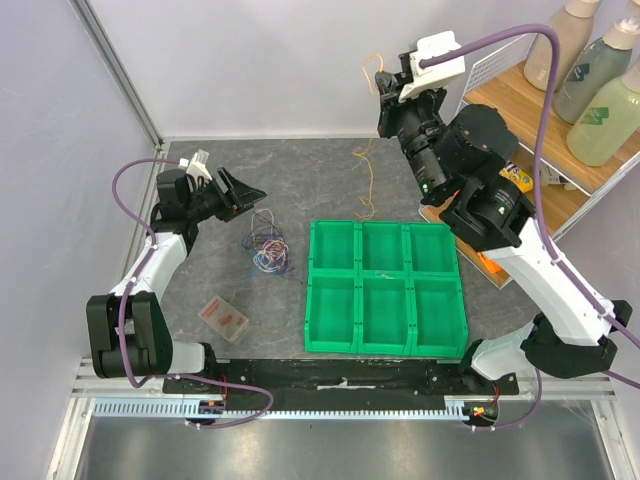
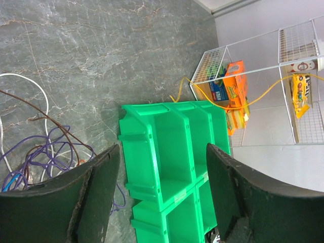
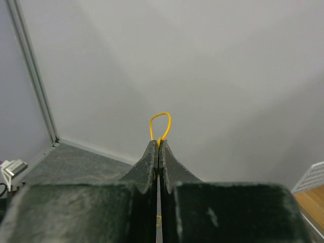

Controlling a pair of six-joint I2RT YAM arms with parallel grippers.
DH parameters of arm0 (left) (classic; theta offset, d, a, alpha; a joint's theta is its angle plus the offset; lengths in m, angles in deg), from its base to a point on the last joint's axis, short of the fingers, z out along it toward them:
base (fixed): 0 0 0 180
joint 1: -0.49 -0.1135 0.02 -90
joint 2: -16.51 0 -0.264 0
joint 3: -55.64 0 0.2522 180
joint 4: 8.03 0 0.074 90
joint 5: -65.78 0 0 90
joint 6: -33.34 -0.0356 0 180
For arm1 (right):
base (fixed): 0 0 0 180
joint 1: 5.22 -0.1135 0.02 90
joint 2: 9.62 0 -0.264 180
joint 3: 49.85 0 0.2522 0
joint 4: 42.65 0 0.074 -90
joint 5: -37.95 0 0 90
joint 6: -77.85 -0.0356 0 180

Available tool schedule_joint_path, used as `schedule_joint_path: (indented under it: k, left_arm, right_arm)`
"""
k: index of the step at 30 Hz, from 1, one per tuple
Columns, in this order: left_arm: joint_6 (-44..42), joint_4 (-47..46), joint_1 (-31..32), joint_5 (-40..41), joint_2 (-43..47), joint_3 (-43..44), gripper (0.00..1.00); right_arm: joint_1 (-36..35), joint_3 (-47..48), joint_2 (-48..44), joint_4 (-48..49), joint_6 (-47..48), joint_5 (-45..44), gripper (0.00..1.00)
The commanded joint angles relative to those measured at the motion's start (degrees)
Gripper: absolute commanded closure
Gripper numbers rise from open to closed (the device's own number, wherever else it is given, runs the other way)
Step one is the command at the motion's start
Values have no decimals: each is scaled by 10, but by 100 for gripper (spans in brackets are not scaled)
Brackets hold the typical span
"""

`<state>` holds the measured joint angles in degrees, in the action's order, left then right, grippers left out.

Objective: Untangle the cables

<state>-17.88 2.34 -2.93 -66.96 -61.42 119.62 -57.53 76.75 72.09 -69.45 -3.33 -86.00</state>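
Yellow cable hangs clear, clenched in right claw; tangle lies unsorted toward the left edge of the bench, left claw released.

Cables cut off at left edge — lower loops hidden behind left hand finger.

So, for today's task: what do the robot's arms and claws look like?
Both the left arm and right arm have white shells and black joints, each trailed by a lilac hose. The left claw and right claw are black, with two wedge-shaped fingers.
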Motion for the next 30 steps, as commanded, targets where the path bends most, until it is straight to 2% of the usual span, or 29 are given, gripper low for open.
schedule_joint_path:
  k: [1,5,9,13,18,23,28,30]
  left_arm:
    - [16,-23,-4,-24,17,-2,25]
    - [16,-23,-5,-24,18,-2,25]
    - [16,-23,-7,-25,18,-3,25]
    - [16,-24,-7,-27,19,-2,25]
    - [16,-24,-7,-27,19,-3,26]
    - [13,-23,-8,-23,24,-4,28]
    - [8,-21,-9,-20,23,-4,30]
    - [6,-18,-8,-16,23,-4,30]
  right_arm:
    - [-1,34,-4,2,-20,79,100]
    - [-1,48,-3,4,-21,120,100]
    - [-2,55,0,-3,-24,122,100]
    - [-1,11,-15,-11,-41,117,100]
    - [-1,-107,-53,-9,-87,118,100]
    - [2,-281,-89,21,-176,118,100]
    - [10,-410,-64,45,-267,164,100]
    - [20,-431,-41,47,-292,187,100]
